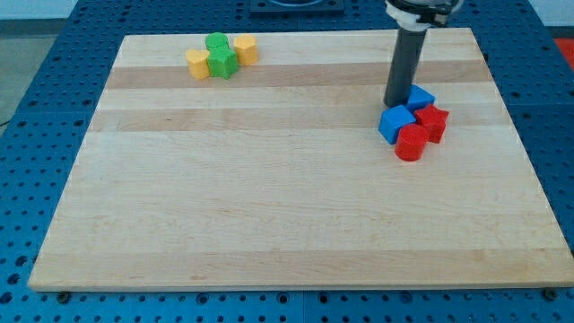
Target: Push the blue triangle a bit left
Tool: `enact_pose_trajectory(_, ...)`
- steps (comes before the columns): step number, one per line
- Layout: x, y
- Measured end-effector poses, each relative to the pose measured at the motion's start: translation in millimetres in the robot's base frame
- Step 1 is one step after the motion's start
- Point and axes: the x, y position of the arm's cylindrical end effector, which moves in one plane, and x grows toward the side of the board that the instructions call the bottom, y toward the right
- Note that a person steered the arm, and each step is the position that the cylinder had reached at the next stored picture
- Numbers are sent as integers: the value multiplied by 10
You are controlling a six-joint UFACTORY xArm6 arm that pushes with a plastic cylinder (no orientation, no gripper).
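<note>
The blue triangle (420, 97) lies near the view's right edge of the wooden board (269, 206), partly hidden by my rod. My tip (395, 103) rests on the board just left of the blue triangle, touching or nearly touching it, and just above the blue cube (395, 123). A red block (433, 121) and a red cylinder (412, 143) sit tight against them below and to the right.
At the view's top left sits a cluster: a yellow block (197, 64), two green blocks (216, 43) (223, 63) and a yellow cylinder (245, 48). The board lies on a blue perforated table (36, 81).
</note>
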Motion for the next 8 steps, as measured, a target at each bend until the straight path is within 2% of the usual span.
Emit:
enact_pose_trajectory(1, -48, -53)
enact_pose_trajectory(3, -813, -766)
enact_pose_trajectory(4, -1023, -909)
enact_pose_trajectory(8, -1134, -917)
